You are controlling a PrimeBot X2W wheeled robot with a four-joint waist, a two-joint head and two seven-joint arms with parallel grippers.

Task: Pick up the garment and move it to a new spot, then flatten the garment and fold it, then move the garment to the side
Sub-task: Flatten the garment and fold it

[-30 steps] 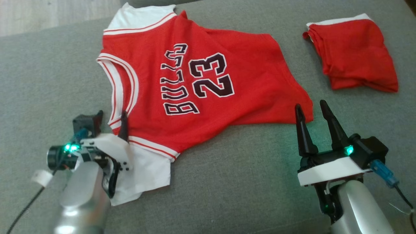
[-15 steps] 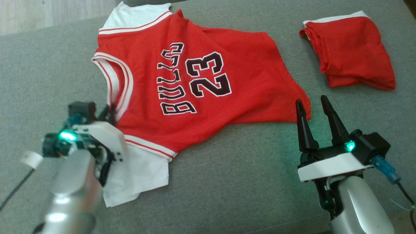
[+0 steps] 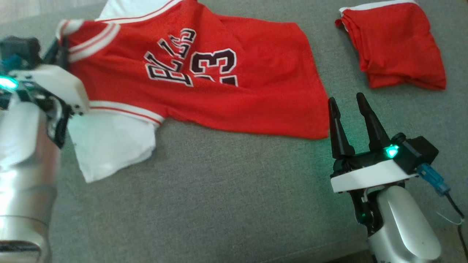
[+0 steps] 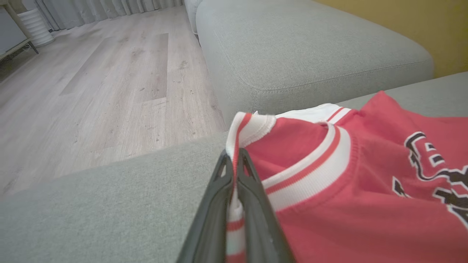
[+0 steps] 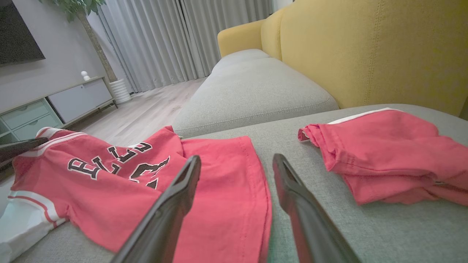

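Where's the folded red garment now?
Head view, upper right: the folded red garment lies on the grey sofa, beyond the right hand, apart from the jersey.

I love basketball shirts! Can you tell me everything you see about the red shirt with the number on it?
The jersey is red, thin, mesh-looking cloth with black, white-edged letters and numerals. Its armholes have white bands striped with red, and plain white fabric extends beyond the trim at two ends. It lies spread but wrinkled across the grey sofa cushion, so the lettering is creased. The left gripper is shut on the striped neckline trim, holding that edge up off the cushion.
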